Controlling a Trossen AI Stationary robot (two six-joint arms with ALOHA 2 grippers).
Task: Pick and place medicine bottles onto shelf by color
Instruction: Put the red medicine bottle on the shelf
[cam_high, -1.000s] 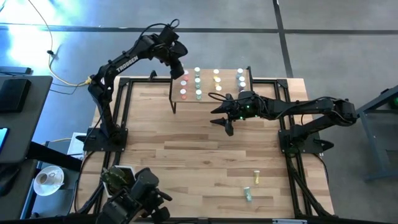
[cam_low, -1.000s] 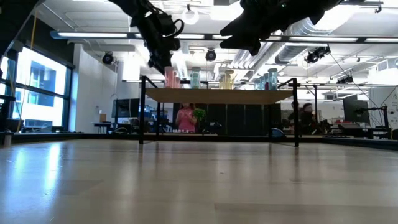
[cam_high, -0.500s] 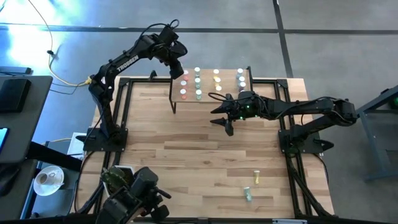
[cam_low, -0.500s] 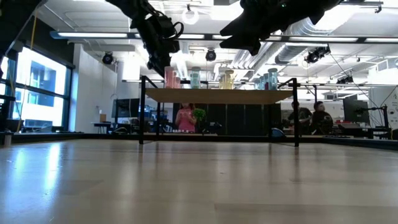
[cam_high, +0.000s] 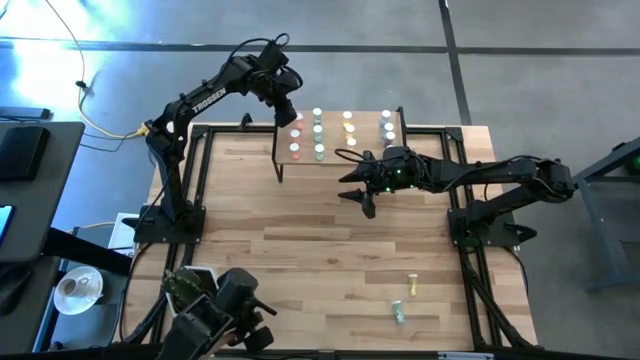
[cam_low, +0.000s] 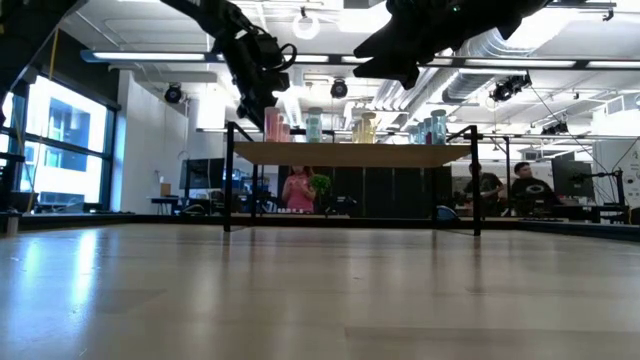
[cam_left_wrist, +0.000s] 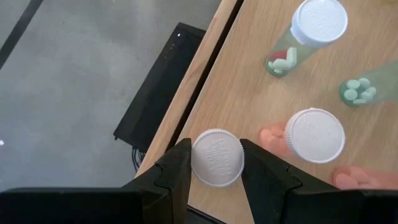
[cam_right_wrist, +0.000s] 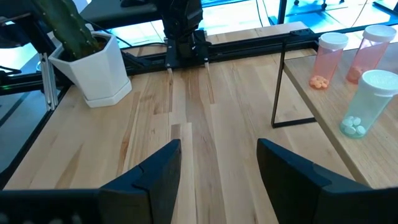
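The table (cam_high: 300, 240) is made of light wooden planks inside a black frame. At its far edge stands the shelf (cam_high: 335, 158), a small light-wood board on thin black legs. On the shelf stand medicine bottles (cam_high: 318, 138) with white caps, in columns: pink ones, then green, yellow and blue-grey. Two more bottles (cam_high: 404, 300) lie on the table near its front right corner. A white pot with a plant (cam_high: 186, 285) stands at the front left corner.

A white cap (cam_left_wrist: 217, 157) between the left gripper (cam_left_wrist: 215, 163)'s jaws hides its bottle's body and colour. On the shelf (cam_left_wrist: 249, 99), one green bottle (cam_left_wrist: 362, 90) and a pink one (cam_left_wrist: 364, 180) are cut off at the frame's edge. Two bottles lying on the surface (cam_high: 300, 250), one (cam_high: 411, 286) beside another (cam_high: 398, 312), are too small to tell colours.
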